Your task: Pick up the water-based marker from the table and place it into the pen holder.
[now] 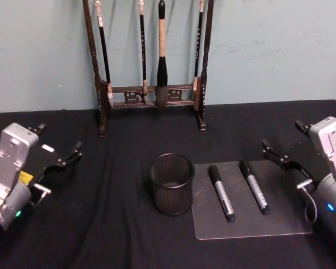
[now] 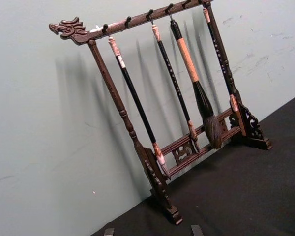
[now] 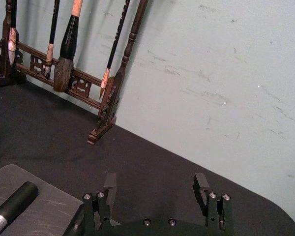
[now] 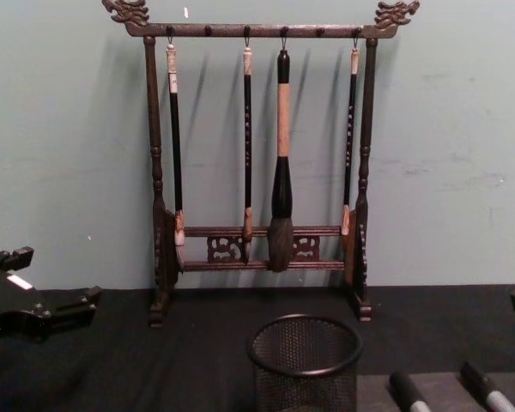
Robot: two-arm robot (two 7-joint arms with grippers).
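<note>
Two markers, an inner marker (image 1: 221,193) and an outer marker (image 1: 254,186), lie parallel on one grey mat (image 1: 285,218) at the single pen holder's (image 1: 172,184) 3 o'clock, long axes running 11-to-5. Open table (image 1: 101,224) lies toward 6 and 9. Left gripper (image 1: 59,171) at 9 and right gripper (image 1: 285,162) at 3 are both spread and empty.

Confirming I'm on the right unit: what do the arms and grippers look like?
Both arms end in silver-grey blocky housings with slim black fingers. The left gripper carries yellow and white labels and a green light; the right gripper has a blue light and a looped grey cable.
</note>
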